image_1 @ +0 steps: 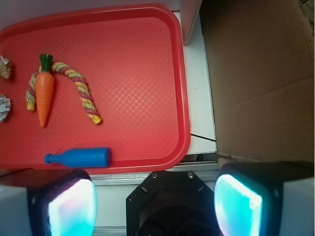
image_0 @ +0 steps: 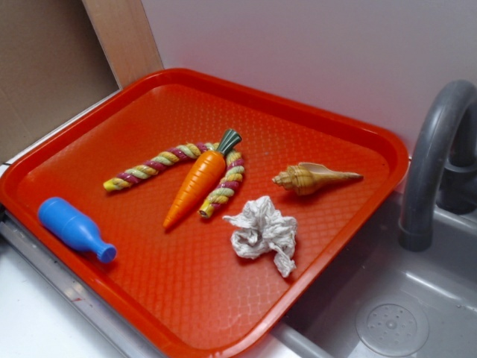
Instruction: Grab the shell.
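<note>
The shell [image_0: 313, 178] lies on the red tray [image_0: 320, 119] at the right, its ridged golden-brown whorl to the left and its thin tail pointing right. In the wrist view only its edge shows at the far left [image_1: 5, 69]. My gripper [image_1: 155, 204] is open and empty, its two glowing pads wide apart, high above the counter beside the tray's near edge, far from the shell. The gripper is out of the exterior view.
On the tray lie an orange carrot [image_0: 197, 183], a braided rope [image_0: 175, 160], a blue bottle [image_0: 74, 226] and a crumpled white paper wad [image_0: 262, 231] just in front of the shell. A grey sink [image_0: 387, 313] with a faucet [image_0: 436, 156] stands at the right. Cardboard [image_1: 261, 78] stands beside the tray.
</note>
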